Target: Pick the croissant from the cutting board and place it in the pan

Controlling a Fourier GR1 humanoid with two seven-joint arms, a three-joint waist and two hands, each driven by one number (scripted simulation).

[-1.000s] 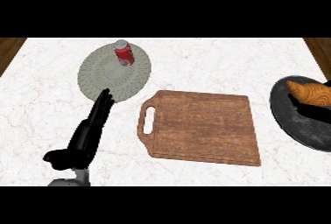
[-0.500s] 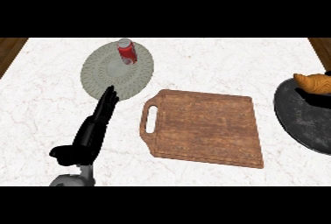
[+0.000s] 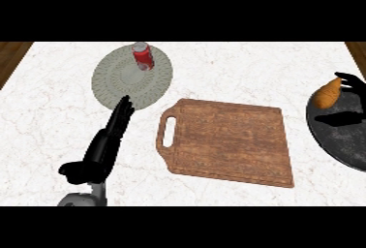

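While the right hand [image 3: 349,81] was open over the pan [image 3: 344,144], having let go of the croissant, the left hand [image 3: 100,152] lay straight-fingered, holding nothing, beside the cutting board [image 3: 229,143].

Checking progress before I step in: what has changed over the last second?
The orange croissant shifted slightly left above the dark round pan, now standing more on end; the right hand opened and let go of it. The left hand, wooden cutting board, grey plate and red can stayed put.
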